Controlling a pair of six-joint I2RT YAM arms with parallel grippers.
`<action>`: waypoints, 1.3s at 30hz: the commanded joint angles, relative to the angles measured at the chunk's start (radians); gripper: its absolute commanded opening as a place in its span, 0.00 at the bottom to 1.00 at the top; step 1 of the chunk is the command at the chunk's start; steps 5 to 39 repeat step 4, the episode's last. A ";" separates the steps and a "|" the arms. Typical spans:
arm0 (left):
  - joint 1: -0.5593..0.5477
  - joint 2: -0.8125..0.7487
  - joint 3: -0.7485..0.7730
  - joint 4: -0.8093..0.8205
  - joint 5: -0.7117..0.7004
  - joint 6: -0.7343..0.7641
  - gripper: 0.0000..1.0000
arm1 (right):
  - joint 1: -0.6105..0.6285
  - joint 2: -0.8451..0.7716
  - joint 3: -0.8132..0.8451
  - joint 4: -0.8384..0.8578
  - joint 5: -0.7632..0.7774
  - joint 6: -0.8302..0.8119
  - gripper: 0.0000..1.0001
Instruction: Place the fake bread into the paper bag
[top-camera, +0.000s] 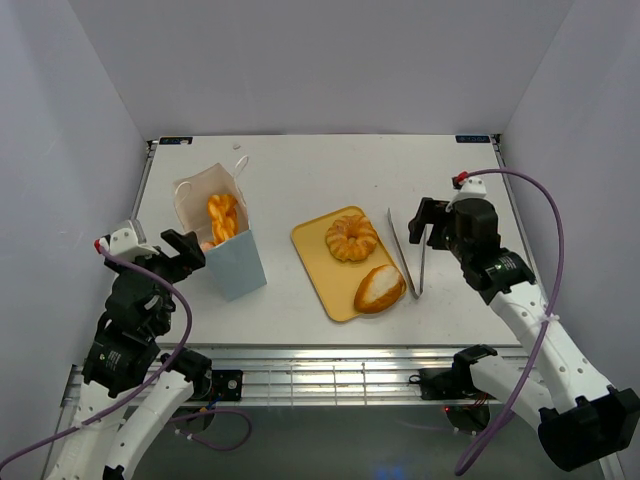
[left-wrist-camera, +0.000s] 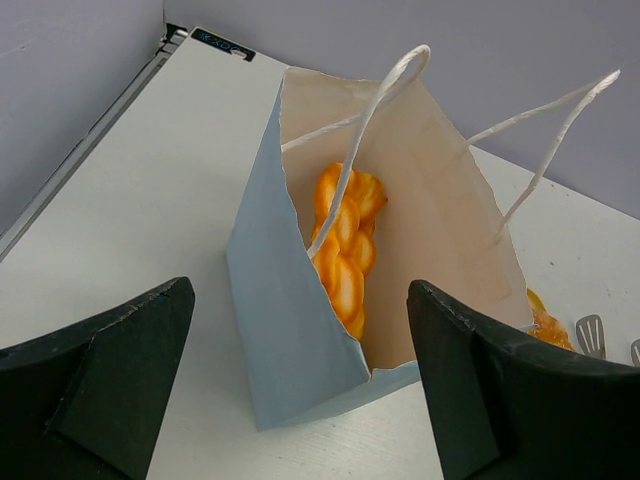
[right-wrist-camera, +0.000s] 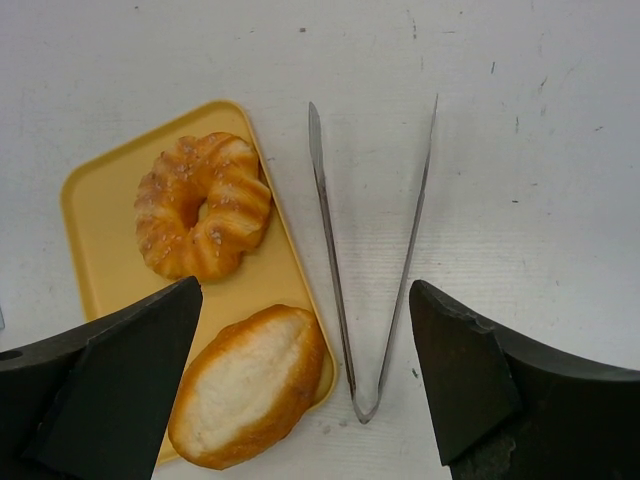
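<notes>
The pale-blue paper bag (top-camera: 238, 262) stands upright left of centre, its mouth open. A braided orange twist (top-camera: 222, 218) lies inside it and also shows in the left wrist view (left-wrist-camera: 345, 240). A ring doughnut (top-camera: 352, 238) and an oval roll (top-camera: 380, 288) lie on the yellow tray (top-camera: 312, 248). My left gripper (top-camera: 188, 254) is open and empty, just left of the bag (left-wrist-camera: 290, 340). My right gripper (top-camera: 428, 225) is open and empty, above the tongs and the tray's right edge. The right wrist view shows the doughnut (right-wrist-camera: 200, 205) and the roll (right-wrist-camera: 250, 385).
Metal tongs (top-camera: 405, 252) lie on the table right of the tray, their hinge toward the near edge (right-wrist-camera: 362, 408). The bag's white cord handles (left-wrist-camera: 385, 95) stand up above its mouth. Grey walls enclose the table on three sides.
</notes>
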 joint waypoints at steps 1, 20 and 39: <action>-0.004 0.000 -0.004 -0.012 0.007 -0.005 0.98 | 0.003 -0.006 -0.001 0.036 0.012 -0.002 0.90; -0.004 0.000 -0.003 -0.013 0.007 -0.005 0.98 | 0.003 0.017 0.015 0.010 0.059 0.012 0.90; -0.004 0.000 -0.003 -0.013 0.007 -0.005 0.98 | 0.003 0.017 0.015 0.010 0.059 0.012 0.90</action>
